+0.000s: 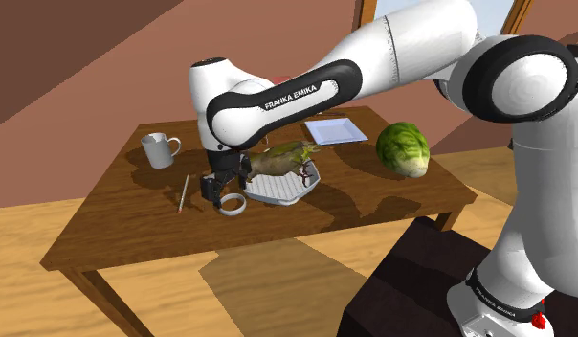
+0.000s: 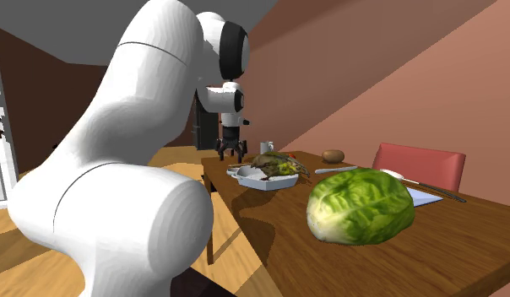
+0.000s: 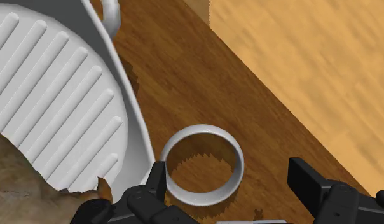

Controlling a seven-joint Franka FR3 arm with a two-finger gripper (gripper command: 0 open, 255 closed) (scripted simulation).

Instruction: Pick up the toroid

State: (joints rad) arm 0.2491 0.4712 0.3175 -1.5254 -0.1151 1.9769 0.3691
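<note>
The pincer (image 3: 229, 173) is hanging open, low over the tabletop (image 1: 134, 230), with its two black fingers (image 3: 156, 184) standing well apart. The toroid (image 3: 236, 162), a plain pale grey ring, is lying flat on the wood between them. One finger is sitting right at the ring's outer wall, though I cannot tell whether it is touching. The other finger is standing clear of the ring, so nothing is being gripped.

In the shoulder view the toroid is resting just beside the pincer at its four o'clock, and at the eight o'clock corner of a white ribbed tray (image 1: 289, 190). A mottled green and brown object (image 1: 282, 159) is lying across that tray, and the white arm (image 1: 306, 91) is reaching over it.

At the pincer's nine o'clock a thin stick (image 1: 183, 191) is lying on the wood. A white mug (image 1: 160, 149) is standing farther out at ten o'clock.

Beyond the tray, between its one and two o'clock, a flat pale square plate (image 1: 335, 130) is sitting. A green leafy head (image 1: 403, 148) is resting near the tray's three o'clock.

In the second exterior view a small brown round thing (image 2: 333, 155) is lying at the tabletop's far edge, at the leafy head's twelve o'clock. A red chair back (image 2: 418, 164) is showing at its two o'clock.
</note>
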